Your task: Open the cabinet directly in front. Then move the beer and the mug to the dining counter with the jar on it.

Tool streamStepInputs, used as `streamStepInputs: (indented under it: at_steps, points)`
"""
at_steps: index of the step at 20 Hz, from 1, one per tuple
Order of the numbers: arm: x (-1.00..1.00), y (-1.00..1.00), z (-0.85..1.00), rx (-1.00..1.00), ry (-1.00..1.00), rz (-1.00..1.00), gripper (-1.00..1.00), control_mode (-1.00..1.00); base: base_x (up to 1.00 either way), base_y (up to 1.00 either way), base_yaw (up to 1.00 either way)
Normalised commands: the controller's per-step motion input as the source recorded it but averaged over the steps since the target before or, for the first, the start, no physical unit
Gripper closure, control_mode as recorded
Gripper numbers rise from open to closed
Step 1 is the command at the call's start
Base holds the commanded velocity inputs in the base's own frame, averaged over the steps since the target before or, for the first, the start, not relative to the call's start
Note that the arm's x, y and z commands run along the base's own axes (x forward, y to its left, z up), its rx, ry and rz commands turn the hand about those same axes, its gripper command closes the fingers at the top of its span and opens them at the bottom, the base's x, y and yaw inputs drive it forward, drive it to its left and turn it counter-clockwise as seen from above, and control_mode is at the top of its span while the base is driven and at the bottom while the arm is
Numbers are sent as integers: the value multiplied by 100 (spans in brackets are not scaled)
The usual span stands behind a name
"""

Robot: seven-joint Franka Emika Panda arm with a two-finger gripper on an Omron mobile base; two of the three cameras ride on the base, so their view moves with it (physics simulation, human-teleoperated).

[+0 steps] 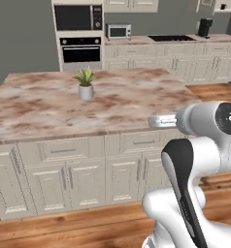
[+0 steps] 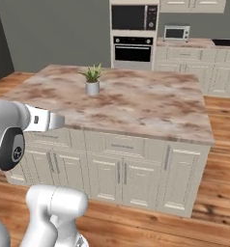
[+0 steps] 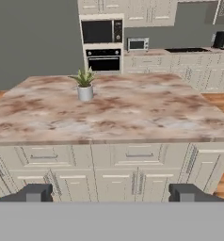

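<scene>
Left: small green potted plant in a grey pot (image 3: pixel 84 85) stands near my marbled island desk's (image 3: pixel 132 117) centre.
Pincer (image 3: pixel 111 193): released, jaws wide, nothing held.
Beer, mug: I cannot locate them here.
Handling: I expect slippery, fragile glass; grip mid-body.

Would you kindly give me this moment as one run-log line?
gripper: open, holding nothing | facing: island counter with potted plant | behind: wall oven, microwave

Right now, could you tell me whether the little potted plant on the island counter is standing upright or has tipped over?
Upright. The potted plant stands on its pot's base on the island counter, leaves pointing up, in all three views.
</scene>
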Motion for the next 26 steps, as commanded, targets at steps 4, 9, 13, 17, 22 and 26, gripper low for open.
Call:
streamStepInputs:
  at_steps: [4,9,13,17,22,26]
  points:
    - [0,0,0,0,0,0,-100,100,8,-100,0]
    - [0,0,0,0,0,0,-100,100,14,-100,0]
    - [0,0,0,0,0,0,-100,100,45,-100,0]
    - [0,0,0,0,0,0,-100,100,57,-100,0]
    - [0,0,0,0,0,0,-100,100,61,-100,0]
    - [0,0,0,0,0,0,-100,100,72,-100,0]
